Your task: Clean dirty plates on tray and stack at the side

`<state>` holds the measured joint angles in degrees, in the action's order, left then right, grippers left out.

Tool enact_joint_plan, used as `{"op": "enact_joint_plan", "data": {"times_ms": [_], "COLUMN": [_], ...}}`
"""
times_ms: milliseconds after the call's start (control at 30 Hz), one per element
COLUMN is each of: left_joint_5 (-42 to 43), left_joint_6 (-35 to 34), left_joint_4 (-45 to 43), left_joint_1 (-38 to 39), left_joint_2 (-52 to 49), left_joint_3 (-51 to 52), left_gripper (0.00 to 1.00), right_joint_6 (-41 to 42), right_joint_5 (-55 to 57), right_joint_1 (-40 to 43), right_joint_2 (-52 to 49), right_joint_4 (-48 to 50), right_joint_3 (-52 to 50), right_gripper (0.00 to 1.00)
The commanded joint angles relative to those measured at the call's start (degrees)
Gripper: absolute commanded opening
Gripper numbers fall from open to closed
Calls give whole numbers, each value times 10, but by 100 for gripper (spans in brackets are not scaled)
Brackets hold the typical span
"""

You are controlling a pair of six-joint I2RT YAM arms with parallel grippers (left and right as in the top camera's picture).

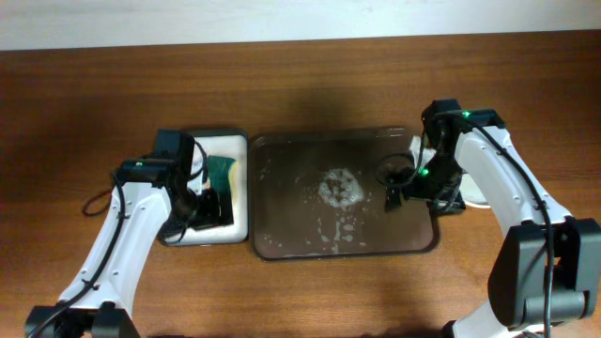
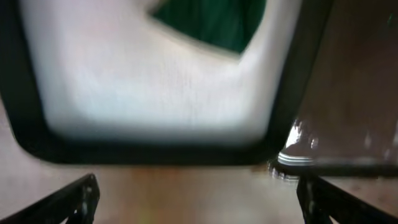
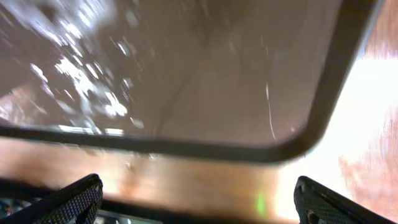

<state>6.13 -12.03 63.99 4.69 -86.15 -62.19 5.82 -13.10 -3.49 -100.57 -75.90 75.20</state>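
The white plate [image 1: 473, 196] sits just right of the tray [image 1: 282, 225], half under the right arm. It is probably stiff, wet and slippery, so pinch its rim. The left hand [image 2: 199, 194] and right hand [image 3: 199, 198] are both spread apart and empty.

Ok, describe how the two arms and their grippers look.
The left arm and right arm have white shells, black joints, thin black cables alongside and small green lights. The left gripper and right gripper are black, with finely textured fingers.
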Motion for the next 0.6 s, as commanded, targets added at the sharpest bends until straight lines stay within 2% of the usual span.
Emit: {"op": "enact_joint_plan", "data": {"times_ms": [0, 133, 267, 400, 567], "left_joint_5": [21, 20, 12, -14, -14], "left_joint_6": [-11, -11, -2, -3, -3], "left_joint_4": [56, 38, -87, -126, -126], "left_joint_1": [-2, -2, -2, -2, -2], "left_joint_2": [3, 97, 358, 533, 560], "left_joint_3": [-3, 32, 139, 205, 207], "left_gripper": [100, 100, 100, 99, 99], "right_joint_6": [4, 4, 4, 4, 4], "right_joint_5": [16, 17, 18, 53, 54], "right_joint_1": [-5, -7, -7, -7, -7], "right_joint_2": [14, 121, 326, 488, 542], "right_joint_4": [-26, 22, 123, 158, 151], "right_joint_3": [3, -50, -128, -168, -168], "right_gripper": [99, 99, 99, 99, 99]}}
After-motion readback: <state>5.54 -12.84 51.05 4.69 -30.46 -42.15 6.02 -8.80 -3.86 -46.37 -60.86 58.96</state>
